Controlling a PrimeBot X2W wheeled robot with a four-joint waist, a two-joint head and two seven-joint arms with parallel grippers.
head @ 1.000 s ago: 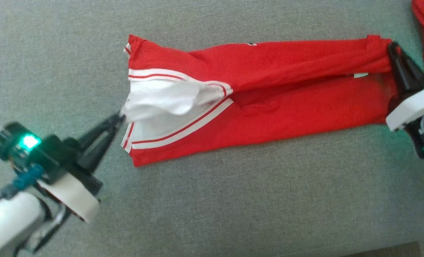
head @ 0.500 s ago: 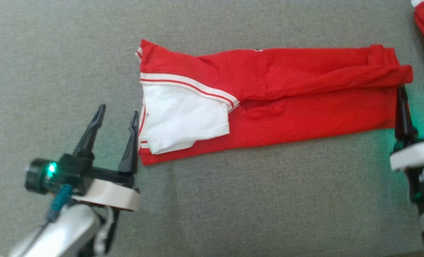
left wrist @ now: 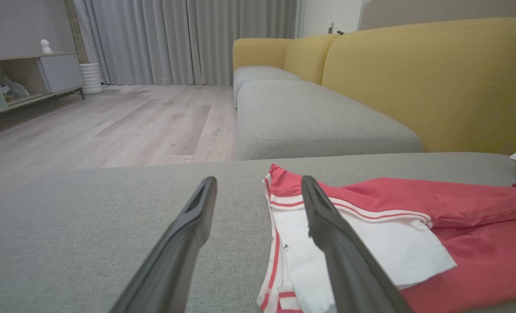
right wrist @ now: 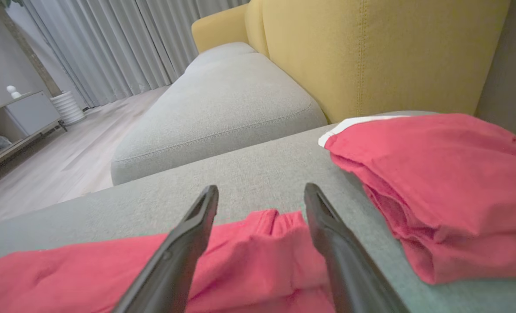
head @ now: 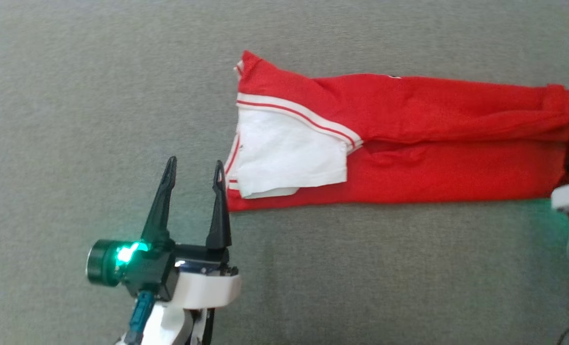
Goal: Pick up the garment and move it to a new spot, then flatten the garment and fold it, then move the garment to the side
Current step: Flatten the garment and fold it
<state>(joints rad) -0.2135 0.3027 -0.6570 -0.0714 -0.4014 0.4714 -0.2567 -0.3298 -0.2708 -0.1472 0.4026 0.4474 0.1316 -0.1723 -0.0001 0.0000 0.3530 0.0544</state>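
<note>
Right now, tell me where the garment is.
The garment lies stretched across the grey cushion, right of centre in the head view, between the left gripper and the right gripper.

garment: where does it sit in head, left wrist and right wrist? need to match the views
Head view: the garment lies as a long band from centre to the right edge, white panel at its left end.
Left wrist view: lower right, white panel nearest the camera.
Right wrist view: along the bottom, left to centre, its plain red end.
Shared landmark: the grey cushion under it.
</note>
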